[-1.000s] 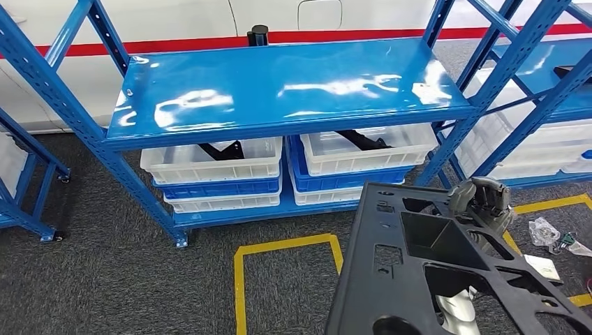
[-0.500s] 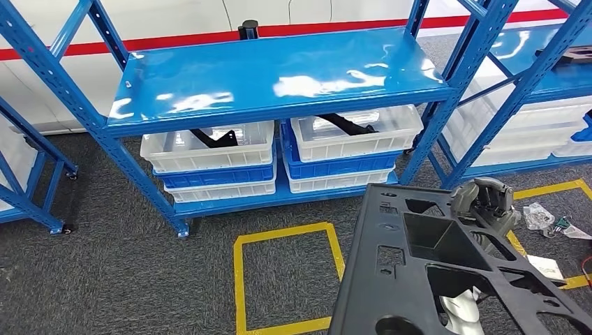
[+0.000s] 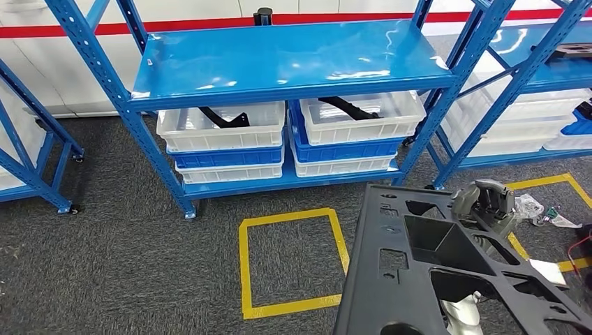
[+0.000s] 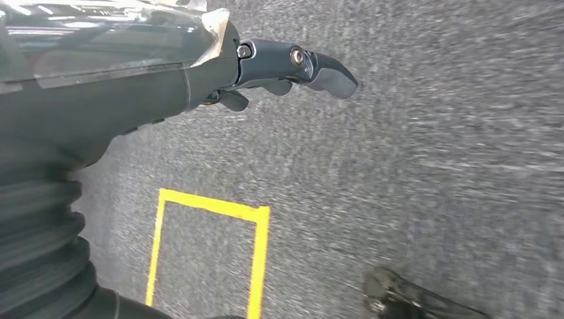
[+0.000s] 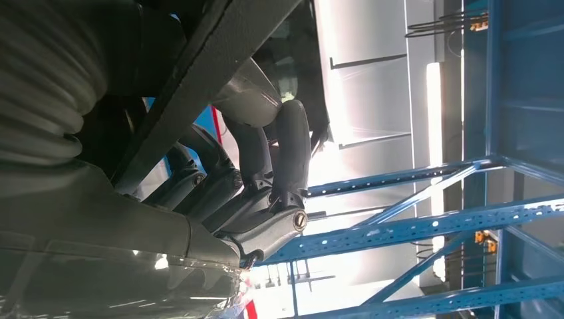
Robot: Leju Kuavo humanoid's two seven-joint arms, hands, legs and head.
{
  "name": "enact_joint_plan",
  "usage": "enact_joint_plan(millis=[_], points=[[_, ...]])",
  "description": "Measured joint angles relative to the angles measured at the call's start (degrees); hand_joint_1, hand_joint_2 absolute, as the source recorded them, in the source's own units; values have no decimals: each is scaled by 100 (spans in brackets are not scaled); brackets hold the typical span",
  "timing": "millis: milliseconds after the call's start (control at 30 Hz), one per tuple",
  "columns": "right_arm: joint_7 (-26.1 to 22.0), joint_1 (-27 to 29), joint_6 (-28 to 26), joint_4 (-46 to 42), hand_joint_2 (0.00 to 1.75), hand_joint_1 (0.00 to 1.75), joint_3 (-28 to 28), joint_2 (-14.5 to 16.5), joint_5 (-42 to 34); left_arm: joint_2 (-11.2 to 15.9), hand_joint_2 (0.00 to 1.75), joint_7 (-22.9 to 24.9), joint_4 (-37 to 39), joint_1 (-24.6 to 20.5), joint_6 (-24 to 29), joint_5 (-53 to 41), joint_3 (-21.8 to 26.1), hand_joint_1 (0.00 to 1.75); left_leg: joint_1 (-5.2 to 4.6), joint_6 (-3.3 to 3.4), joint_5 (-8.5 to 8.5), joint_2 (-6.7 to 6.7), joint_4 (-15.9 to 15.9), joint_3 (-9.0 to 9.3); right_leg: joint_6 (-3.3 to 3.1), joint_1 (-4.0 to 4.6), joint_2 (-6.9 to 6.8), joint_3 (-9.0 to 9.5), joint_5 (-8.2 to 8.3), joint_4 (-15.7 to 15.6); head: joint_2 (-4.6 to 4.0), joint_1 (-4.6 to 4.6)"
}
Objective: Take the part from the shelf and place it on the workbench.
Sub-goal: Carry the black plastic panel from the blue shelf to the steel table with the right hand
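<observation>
A large black plastic part (image 3: pixel 394 272) with several cut-outs fills the lower right of the head view, held tilted above the carpet. My right hand (image 3: pixel 484 202) grips its far edge from underneath. In the right wrist view the right hand's fingers (image 5: pixel 279 159) curl around a dark bar of the part (image 5: pixel 206 66). My left hand (image 4: pixel 279 66) hangs over the grey carpet, its fingers stretched out and holding nothing.
A blue shelf (image 3: pixel 279 59) stands ahead with a bare top board. Under it sit white bins (image 3: pixel 223 129) holding black parts. More blue racks stand to the right (image 3: pixel 551 63) and left (image 3: pixel 28 139). A yellow taped square (image 3: pixel 244 265) marks the carpet, with litter (image 3: pixel 537 209) at right.
The whole picture has shifted: the camera moved, so the shelf now sits higher and further right in view. The black part stays in my right hand.
</observation>
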Motion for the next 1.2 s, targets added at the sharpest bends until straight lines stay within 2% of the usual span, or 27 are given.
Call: enact_joint_plan(millis=[33,67,100,133,167,200,267,300,333,400,433,467,500,533,600,667,700,767,833,900,967,1000,1033,1100,1133,1167,1200], points=[[0,-1,1,1,175,175,2,-3,-2,-2,175,0,0,0,0,0,0,0,-3,-12,79,4,6,-99,62,1,1,191,150,-95,0,-1],[1,-2,1,1,175,175,3,-7,-3,-4,175,0,0,-1,-1,0,0,0,-3,-29,151,5,13,-185,98,2,2,477,278,-388,0,-1],[1,-7,2,0,175,175,4,-10,-4,-5,175,0,0,-2,-1,-1,0,0,-11,-54,217,1,21,-254,83,14,3,860,286,-868,0,1],[1,-12,2,-4,175,175,7,-14,-4,-6,175,1,0,-3,-2,-2,0,0,-20,-81,279,-1,27,-296,33,35,9,1222,203,-1382,1,-2],[1,-12,2,-7,175,175,9,-16,-5,-7,175,1,0,-5,-2,-4,0,0,-27,-109,341,-3,19,-311,-22,58,14,1465,95,-1763,1,-11],[1,-14,2,-9,175,175,11,-18,-6,-6,175,-2,0,-5,-1,-8,0,0,-32,-138,402,-4,6,-318,-74,86,18,1598,1,-2002,1,-16],[3,-5,2,-10,175,175,14,-21,-9,-2,175,-16,0,0,0,-18,-1,0,-19,-201,470,-15,-16,-350,-157,71,15,1525,40,-2041,1,-33],[3,-5,2,-10,175,175,18,-22,-9,1,175,-24,0,4,1,-26,-1,0,-7,-233,367,-25,47,-397,-224,50,8,1466,89,-2036,1,-37],[4,-3,2,-10,175,175,24,-22,-11,3,175,-26,0,9,3,-35,-2,0,4,-264,155,-36,199,-463,-296,25,-1,1400,150,-2039,0,-51],[8,-3,4,-9,175,175,51,-22,-12,3,175,-13,0,12,8,-50,-6,0,25,-314,-440,-47,820,-637,-388,22,-13,1263,274,-2037,0,-68],[9,-3,5,-8,175,175,68,-22,-13,3,175,-2,0,13,9,-55,-9,0,32,-337,-630,-49,1205,-722,-399,30,-18,1205,334,-2033,0,-73],[10,-1,6,-5,175,175,84,-22,-13,4,175,9,0,13,9,-59,-12,0,40,-355,-673,-51,1519,-770,-393,36,-14,1144,391,-2026,0,-72],[11,0,7,-3,175,175,94,-24,-13,4,175,19,0,13,10,-63,-16,0,49,-365,-586,-54,1681,-747,-377,41,3,1084,445,-2014,0,-73],[11,0,7,-1,175,175,99,-27,-12,5,175,26,0,13,10,-66,-19,0,58,-363,-428,-63,1631,-620,-353,43,27,1029,490,-1998,0,-73],[11,-1,8,1,175,175,102,-36,-8,13,175,39,-1,15,11,-78,-22,0,72,-318,-220,-209,948,-68,-293,37,93,920,552,-1950,0,-76],[11,-14,13,1,175,175,110,-44,-3,20,175,51,-2,19,14,-94,-22,0,73,-262,-272,-390,246,413,-227,44,149,840,595,-1894,0,-79],[11,-19,15,1,175,175,115,-46,-1,22,175,56,-3,19,15,-101,-22,0,62,-235,-335,-418,74,514,-187,45,181,800,622,-1875,0,-83],[11,-19,18,1,175,175,125,-56,1,16,175,62,-2,18,15,-108,-23,0,59,-188,-354,-296,-32,515,-108,53,251,710,682,-1850,0,-93],[11,-17,19,1,175,175,132,-75,4,16,175,67,-2,19,20,-108,-25,0,87,-113,-301,-164,-102,475,-86,68,216,534,579,-1630,0,-63],[11,-12,22,3,175,175,139,-94,6,15,175,74,-2,21,25,-109,-26,0,90,-62,-233,-37,-125,411,-111,70,131,221,241,-967,0,-24],[13,-4,30,15,175,175,150,-104,6,10,175,90,-2,21,32,-109,-25,0,86,-59,-185,99,-119,342,-93,55,105,-55,-39,-260,0,-8],[14,-3,35,25,175,175,158,-108,7,8,175,98,-2,21,38,-109,-25,0,88,-70,-166,168,-116,315,-51,40,92,-55,-65,-161,0,-6],[15,-5,42,36,175,175,169,-114,9,3,175,105,-2,21,45,-109,-24,0,95,-85,-150,234,-110,297,11,21,61,81,-1,-322,0,-3],[15,-22,52,49,175,175,194,-127,13,-3,175,114,-4,19,64,-109,-25,0,98,-130,-138,356,-76,277,134,-19,-161,618,235,-1172,0,5],[15,-37,57,54,175,175,209,-131,15,-4,175,117,-6,19,76,-109,-25,0,87,-161,-144,406,-51,269,146,-19,-295,849,331,-1553,0,13],[15,-52,60,58,175,175,220,-133,16,-3,175,120,-8,18,87,-109,-25,0,71,-196,-147,452,-30,266,116,-12,-384,971,387,-1789,0,10],[15,-62,61,64,175,175,227,-136,17,-2,175,121,-9,17,96,-110,-25,0,55,-231,-146,498,-19,268,55,2,-417,993,403,-1868,0,10]])
